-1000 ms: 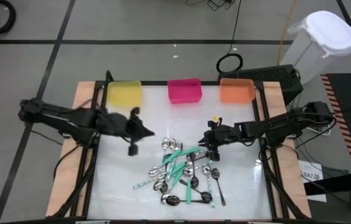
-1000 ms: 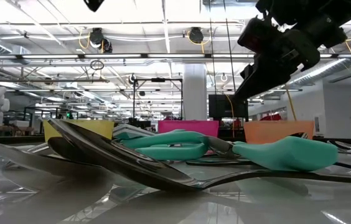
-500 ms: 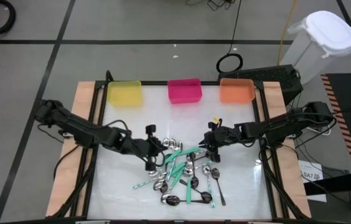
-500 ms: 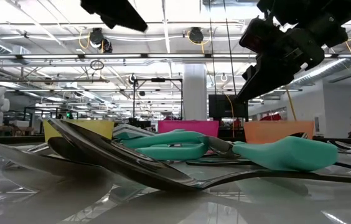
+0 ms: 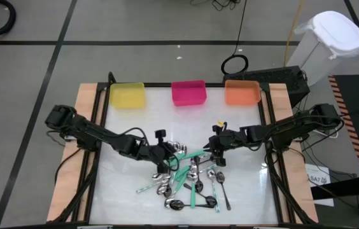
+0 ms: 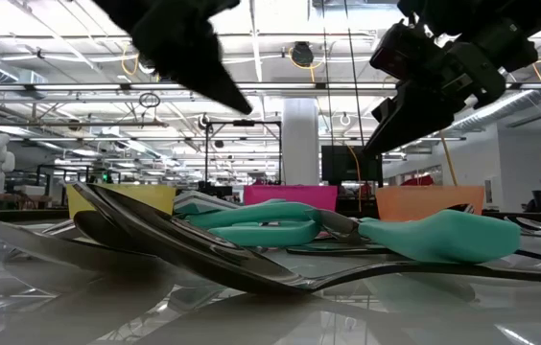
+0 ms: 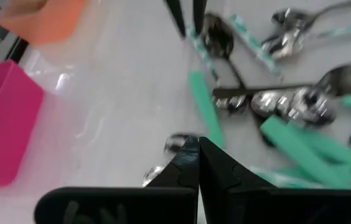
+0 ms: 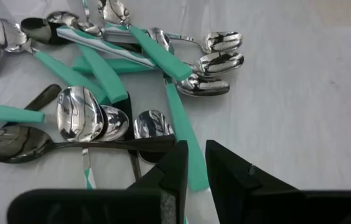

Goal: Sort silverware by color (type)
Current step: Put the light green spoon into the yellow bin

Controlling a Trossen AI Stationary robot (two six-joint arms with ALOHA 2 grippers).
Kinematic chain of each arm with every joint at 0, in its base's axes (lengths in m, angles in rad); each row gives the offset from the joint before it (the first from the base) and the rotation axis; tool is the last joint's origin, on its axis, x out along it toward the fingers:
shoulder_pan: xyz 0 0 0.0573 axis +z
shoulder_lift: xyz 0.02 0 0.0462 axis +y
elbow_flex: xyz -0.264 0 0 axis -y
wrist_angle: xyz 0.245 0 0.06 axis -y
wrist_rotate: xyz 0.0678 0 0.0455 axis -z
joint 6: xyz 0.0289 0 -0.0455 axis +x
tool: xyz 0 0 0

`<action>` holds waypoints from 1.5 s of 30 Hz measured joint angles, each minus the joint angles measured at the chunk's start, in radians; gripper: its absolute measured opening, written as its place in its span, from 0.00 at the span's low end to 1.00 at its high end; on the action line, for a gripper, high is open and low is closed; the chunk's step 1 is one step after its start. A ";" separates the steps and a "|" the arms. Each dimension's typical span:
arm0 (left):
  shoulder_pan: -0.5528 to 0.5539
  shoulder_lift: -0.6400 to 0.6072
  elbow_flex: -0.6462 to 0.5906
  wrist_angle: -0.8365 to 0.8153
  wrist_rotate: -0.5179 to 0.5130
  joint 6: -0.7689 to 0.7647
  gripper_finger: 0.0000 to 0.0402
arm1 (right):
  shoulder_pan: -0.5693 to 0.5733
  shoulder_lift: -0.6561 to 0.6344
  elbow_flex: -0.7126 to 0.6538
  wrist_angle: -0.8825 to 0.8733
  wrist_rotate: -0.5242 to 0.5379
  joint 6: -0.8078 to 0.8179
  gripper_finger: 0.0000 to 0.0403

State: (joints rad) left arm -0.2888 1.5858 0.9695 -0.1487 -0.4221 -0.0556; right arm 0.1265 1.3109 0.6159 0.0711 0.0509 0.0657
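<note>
A white label with printed characters shows to the right of the table in the high view.

Three bins in a row along the table's (image 5: 122, 191) far edge: left bin (image 5: 127, 95), middle bin (image 5: 188, 92), right bin (image 5: 242, 91). Spoons (image 5: 186, 178) heaped in a tangle at the table's centre and toward the near edge, many crossing and lying on one another, well apart from the bins. Left tool (image 5: 165, 152) over the heap's left far side. Right tool (image 5: 216, 148) just beside the heap's right far side, above the table. A lidded container (image 5: 326, 48) off the table, behind its right far corner.
</note>
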 joint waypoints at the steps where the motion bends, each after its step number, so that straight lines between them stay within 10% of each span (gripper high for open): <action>1: 0.005 -0.012 -0.038 0.026 -0.001 -0.004 0.00 | 0.000 0.000 0.000 -0.005 0.000 -0.002 0.14; 12: 0.035 -0.240 -0.419 0.398 0.037 -0.059 0.00 | 0.000 0.018 0.000 0.004 0.014 -0.035 0.27; 45: 0.037 -0.239 -0.410 0.460 0.029 -0.032 0.00 | -0.042 0.297 0.000 0.210 -0.074 -0.050 0.61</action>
State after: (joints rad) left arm -0.2519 1.3468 0.5591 0.3118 -0.3931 -0.0872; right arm 0.0842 1.6078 0.6159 0.2810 -0.0233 0.0156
